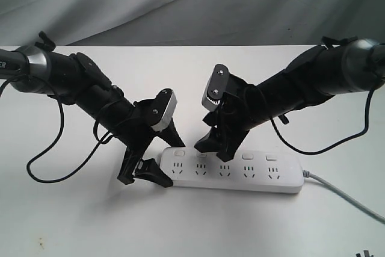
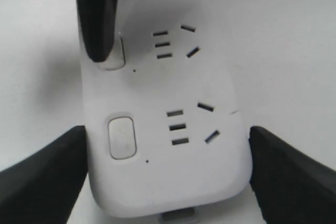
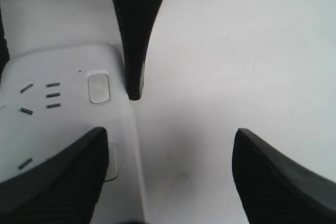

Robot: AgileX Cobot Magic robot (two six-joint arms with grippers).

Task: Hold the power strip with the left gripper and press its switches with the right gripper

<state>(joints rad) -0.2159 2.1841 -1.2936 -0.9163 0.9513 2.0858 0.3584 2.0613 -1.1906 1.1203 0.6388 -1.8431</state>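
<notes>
Two arms (image 1: 96,97) (image 1: 289,91) down-inward; L gripper (image 2: 168,174) tight round power strip (image 1: 240,176) end.

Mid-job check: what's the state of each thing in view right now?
power strip: lying flat on the table
left gripper: closed across the power strip's end
right gripper: open, one fingertip on the second switch
second switch: partly covered; pressed or not, cannot tell
end switch: bare, untouched
cord: lying loose on the table
</notes>
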